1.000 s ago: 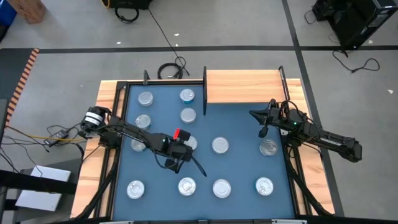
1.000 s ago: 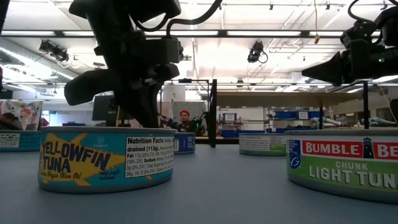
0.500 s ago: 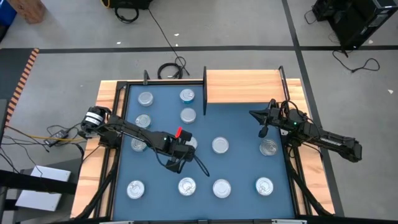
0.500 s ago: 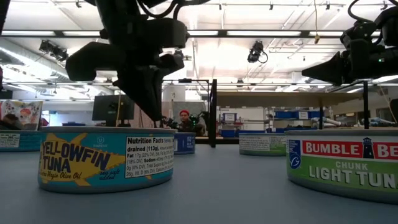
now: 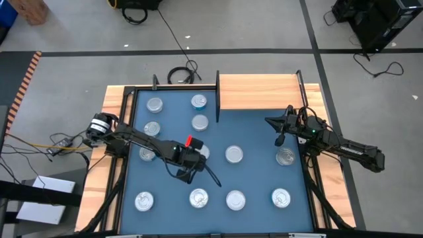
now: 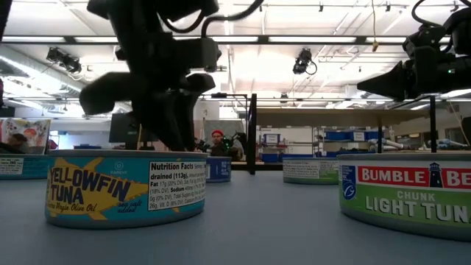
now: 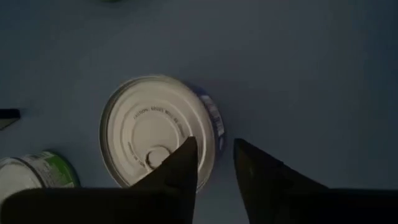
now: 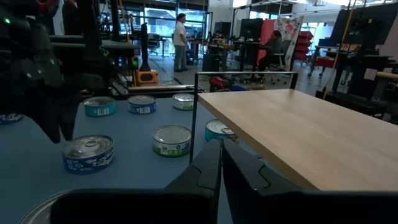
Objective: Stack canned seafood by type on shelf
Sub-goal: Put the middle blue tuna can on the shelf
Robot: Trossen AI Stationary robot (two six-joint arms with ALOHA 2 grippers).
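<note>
We count twelve tins (image 5: 234, 155) on one blue mat (image 5: 254, 132) from above: two in the row level with the shelf (image 5: 264, 92), two in the next, four across the middle (one half covered by the left arm), and four in the row farthest from the shelf. We log one shelf and two arms (image 5: 344, 149). At table height we read only two labels, one Yellowfin tin (image 6: 125, 188) and one Chunk Light tin (image 6: 405, 195); we cannot count the rest by type.

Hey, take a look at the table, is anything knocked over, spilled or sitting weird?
Nothing stands out. The tins all sit flat and upright on the blue mat, none tipped or dented as far as shows. The shelf is bare. The left pincer hangs over a tin mid-mat.
</note>
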